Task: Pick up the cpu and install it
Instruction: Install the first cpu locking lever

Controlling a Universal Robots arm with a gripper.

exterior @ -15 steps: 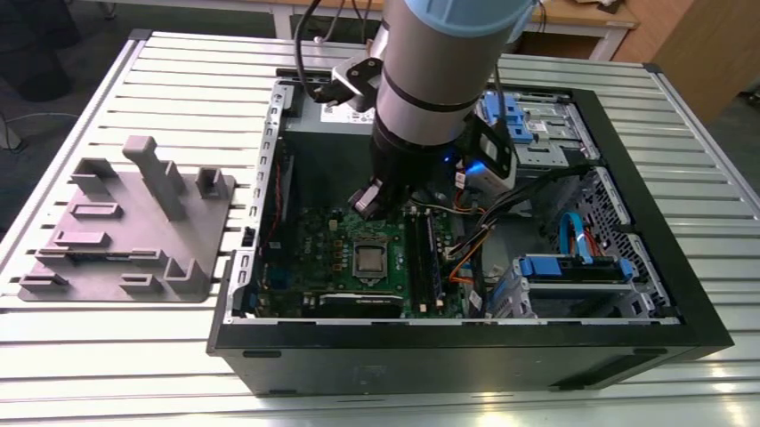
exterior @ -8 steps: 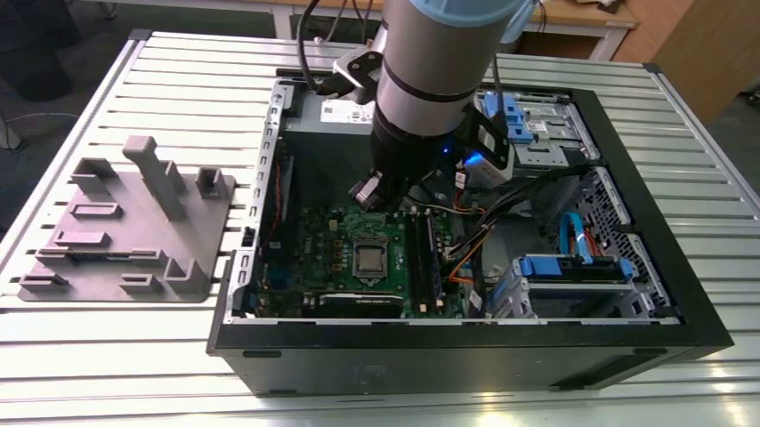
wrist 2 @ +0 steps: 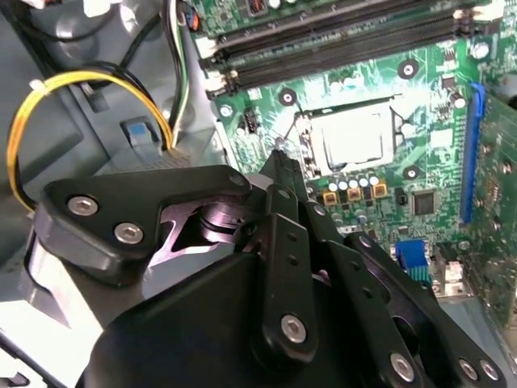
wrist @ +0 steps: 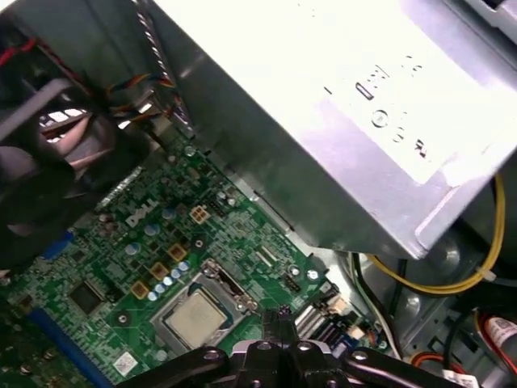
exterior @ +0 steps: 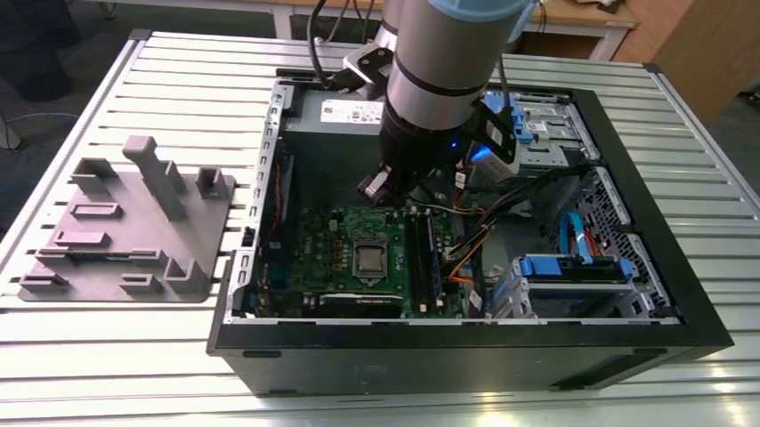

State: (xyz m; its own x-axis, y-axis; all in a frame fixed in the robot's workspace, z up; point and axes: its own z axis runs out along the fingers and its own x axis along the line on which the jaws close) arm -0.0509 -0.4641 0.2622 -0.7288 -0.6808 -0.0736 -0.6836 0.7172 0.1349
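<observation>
The cpu (wrist: 194, 315) lies flat in the socket at the centre of the green motherboard (exterior: 344, 233), lower centre of the exterior view. The hand (wrist 2: 279, 166) hangs above the board beside the socket, its fingers together and empty. A grey moulded tray (exterior: 125, 227) rests on the counter (exterior: 178, 71) at left.

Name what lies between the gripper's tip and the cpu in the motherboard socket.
In the first wrist view, the gripper tip nearly reaches the cpu; between them lies just the socket frame edge and a strip of green motherboard.
</observation>
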